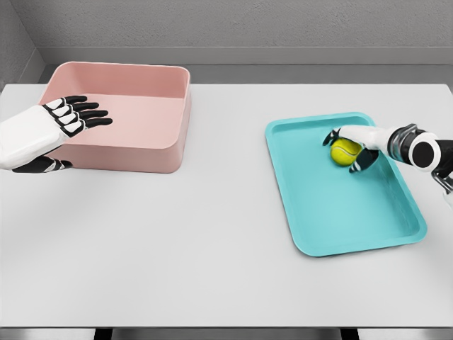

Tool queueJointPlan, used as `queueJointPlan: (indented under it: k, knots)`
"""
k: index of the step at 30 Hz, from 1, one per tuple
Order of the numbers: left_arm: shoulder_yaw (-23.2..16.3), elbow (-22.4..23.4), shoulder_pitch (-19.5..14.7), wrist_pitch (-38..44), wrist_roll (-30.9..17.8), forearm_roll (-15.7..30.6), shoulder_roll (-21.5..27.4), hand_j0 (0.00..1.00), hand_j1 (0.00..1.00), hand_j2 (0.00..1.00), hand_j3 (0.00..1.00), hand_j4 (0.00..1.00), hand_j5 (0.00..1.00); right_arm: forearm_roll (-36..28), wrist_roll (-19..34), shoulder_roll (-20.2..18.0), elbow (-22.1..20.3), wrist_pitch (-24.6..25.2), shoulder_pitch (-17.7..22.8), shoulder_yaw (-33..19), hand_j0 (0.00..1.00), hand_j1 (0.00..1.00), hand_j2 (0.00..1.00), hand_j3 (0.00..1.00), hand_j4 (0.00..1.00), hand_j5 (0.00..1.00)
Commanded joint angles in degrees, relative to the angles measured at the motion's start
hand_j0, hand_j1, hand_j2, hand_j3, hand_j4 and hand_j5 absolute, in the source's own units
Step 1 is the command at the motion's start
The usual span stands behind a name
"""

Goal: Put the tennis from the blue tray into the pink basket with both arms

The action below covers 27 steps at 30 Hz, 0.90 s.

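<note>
Right hand: our right hand comes in from the right edge and sits over the upper part of the blue tray; its fingers are curled around the tennis ball, dark fingertips showing above it to the left and below it to the right, so we read it as closed on the ball

Tennis ball: the yellow-green tennis ball is inside the blue tray, near its far end and a little right of centre, wrapped by our right hand; being round, it has no long axis and no facing we can name, and we cannot tell whether it touches the tray floor or is just off it

Blue tray: the blue tray lies flat on the right half of the worktop, a rounded rectangle with a low rim; its long axis runs from far to near and tilts slightly, the near end swung to the right

Left hand: our left hand enters from the left edge and hovers at the near left corner of the pink basket; its four fingers are stretched out nearly straight and point right over the basket's interior, the thumb lies lower against the outside front wall, and it holds nothing

Pink basket: the pink basket stands upright at the far left of the worktop, well apart from the tray, a shallow rectangular tub with rounded corners

Worktop: the pale grey worktop carries both containers
</note>
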Motion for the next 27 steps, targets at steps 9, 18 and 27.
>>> queueJointPlan:
  k: [9,18,27]
  knots:
    - [0.03,0.08,-0.09,-0.02,0.03,0.39,0.15,1.00,1.00,1.00,1.00,1.00,1.00,0.12,0.24,-0.45,-0.51,-0.05,-0.79,0.36,0.50,0.50,0.50,0.50,0.50,0.50]
    - [0.12,0.26,-0.18,-0.02,0.03,0.39,0.33,1.00,1.00,1.00,1.00,1.00,1.00,0.12,2.55,-0.54,-7.98,-0.05,-2.81,-0.26,0.50,0.50,0.50,0.50,0.50,0.50]
    - [0.12,0.26,-0.18,-0.02,0.03,0.39,0.42,1.00,1.00,1.00,1.00,1.00,1.00,0.04,2.55,0.78,-17.30,-3.04,-2.81,1.50,0.50,0.50,0.50,0.50,0.50,0.50]
